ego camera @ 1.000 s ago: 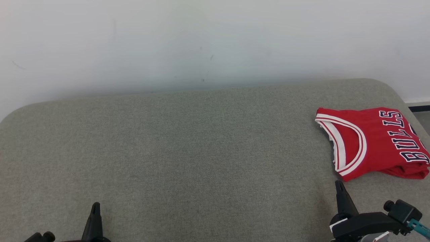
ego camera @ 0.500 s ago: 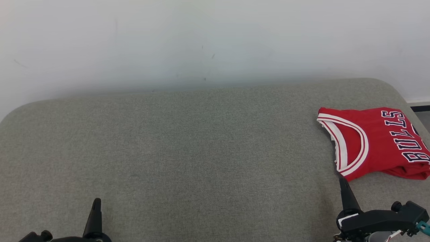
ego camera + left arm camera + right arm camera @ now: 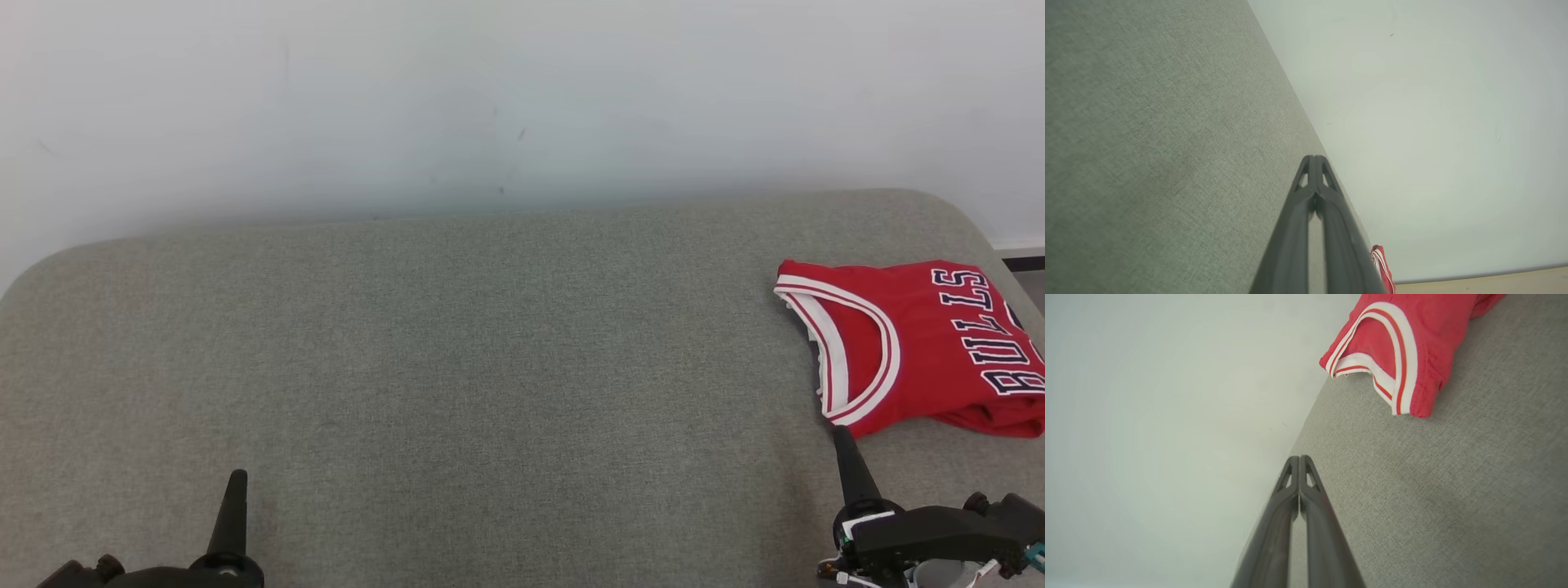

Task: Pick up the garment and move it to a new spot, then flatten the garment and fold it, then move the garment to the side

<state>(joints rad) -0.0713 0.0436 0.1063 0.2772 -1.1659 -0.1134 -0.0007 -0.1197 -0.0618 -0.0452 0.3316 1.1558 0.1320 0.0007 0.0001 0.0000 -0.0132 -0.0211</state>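
The garment (image 3: pixel 922 347), a red jersey with white trim and dark lettering, lies folded at the right end of the grey padded surface (image 3: pixel 490 359). Its trimmed edge shows in the right wrist view (image 3: pixel 1396 347), and a sliver of it (image 3: pixel 1383 269) in the left wrist view. My right gripper (image 3: pixel 841 437) is shut and empty, its tip just short of the jersey's near edge; its fingers (image 3: pixel 1299 461) meet in its wrist view. At the lower left my left gripper (image 3: pixel 237 480) is shut and empty, with its fingers (image 3: pixel 1313 161) pressed together, far from the jersey.
A plain pale wall (image 3: pixel 522 98) rises behind the padded surface. The surface's rounded right corner ends just beyond the jersey, with floor (image 3: pixel 1030 286) past it. A strip of beige floor (image 3: pixel 1486 281) lies at the bottom of the left wrist view.
Both grippers have risen slightly in the head view and the right one has drifted slightly right. The whole picture has shifted a little; the jersey lies as before.
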